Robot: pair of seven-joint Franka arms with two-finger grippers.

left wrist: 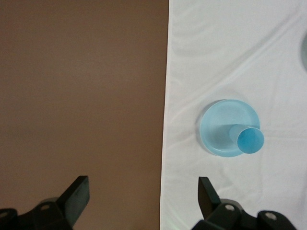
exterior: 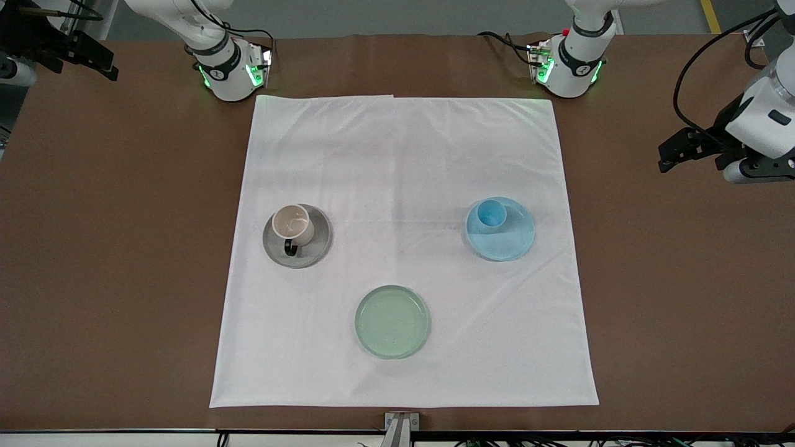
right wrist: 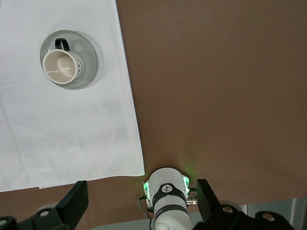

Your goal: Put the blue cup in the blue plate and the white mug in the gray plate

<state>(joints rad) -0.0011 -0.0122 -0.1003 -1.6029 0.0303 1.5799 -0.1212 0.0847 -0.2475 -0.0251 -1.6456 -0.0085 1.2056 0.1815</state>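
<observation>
The blue cup [exterior: 490, 214] stands upright on the blue plate [exterior: 512, 239], close to its rim, toward the left arm's end of the white cloth. Both show in the left wrist view: the cup [left wrist: 250, 140] and the plate [left wrist: 220, 127]. The white mug [exterior: 292, 223] stands on the gray plate [exterior: 318, 245] toward the right arm's end, its dark handle facing the front camera. The right wrist view shows the mug [right wrist: 60, 66] and the plate [right wrist: 88, 64]. My left gripper [exterior: 671, 155] [left wrist: 144, 191] is open and empty over bare brown table. My right gripper [exterior: 105, 62] [right wrist: 142, 194] is open and empty over bare table.
A pale green plate [exterior: 392, 321] lies empty on the white cloth [exterior: 404, 155], nearer to the front camera than the other two plates. Brown table [exterior: 124, 248] surrounds the cloth. The arm bases [exterior: 227, 68] stand along the table's edge.
</observation>
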